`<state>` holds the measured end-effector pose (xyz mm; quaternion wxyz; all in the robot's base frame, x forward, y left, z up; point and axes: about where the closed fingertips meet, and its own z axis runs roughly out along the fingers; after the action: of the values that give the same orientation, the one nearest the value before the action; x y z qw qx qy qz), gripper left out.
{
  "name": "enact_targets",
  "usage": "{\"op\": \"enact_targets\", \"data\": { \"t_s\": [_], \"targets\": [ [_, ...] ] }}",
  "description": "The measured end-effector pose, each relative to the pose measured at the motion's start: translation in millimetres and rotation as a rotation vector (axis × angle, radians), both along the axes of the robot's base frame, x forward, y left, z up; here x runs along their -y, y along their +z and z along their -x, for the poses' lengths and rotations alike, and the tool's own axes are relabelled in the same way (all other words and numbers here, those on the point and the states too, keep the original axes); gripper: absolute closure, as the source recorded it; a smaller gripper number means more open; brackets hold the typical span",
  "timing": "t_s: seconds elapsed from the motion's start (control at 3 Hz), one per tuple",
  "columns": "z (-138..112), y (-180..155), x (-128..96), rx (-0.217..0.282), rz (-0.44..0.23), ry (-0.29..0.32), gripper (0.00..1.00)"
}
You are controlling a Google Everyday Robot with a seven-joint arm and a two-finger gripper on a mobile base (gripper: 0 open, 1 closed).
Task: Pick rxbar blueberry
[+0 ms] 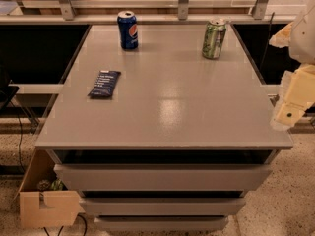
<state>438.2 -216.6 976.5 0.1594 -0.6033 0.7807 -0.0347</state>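
Note:
The rxbar blueberry (104,84) is a flat dark navy bar with white text. It lies on the left part of the grey table top (172,102). My gripper (291,109) is at the far right edge of the view, beside and past the table's right edge, far from the bar. It looks cream-coloured and holds nothing that I can see.
A blue Pepsi can (128,30) stands at the back left of the table. A green can (214,38) stands at the back right. Drawers run below the table front. A cardboard box (47,200) sits on the floor at the lower left.

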Motion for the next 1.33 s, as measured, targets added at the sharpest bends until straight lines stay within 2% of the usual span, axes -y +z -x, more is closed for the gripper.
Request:
{"op": "enact_targets", "data": {
  "t_s": [0.67, 1.0, 1.33],
  "targets": [
    [0, 0, 0, 0.000, 0.000, 0.002, 0.00],
    [-14, 1, -41, 0.020, 0.014, 0.199, 0.00],
    [-31, -1, -98, 0.044, 0.055, 0.454, 0.00]
  ]
}}
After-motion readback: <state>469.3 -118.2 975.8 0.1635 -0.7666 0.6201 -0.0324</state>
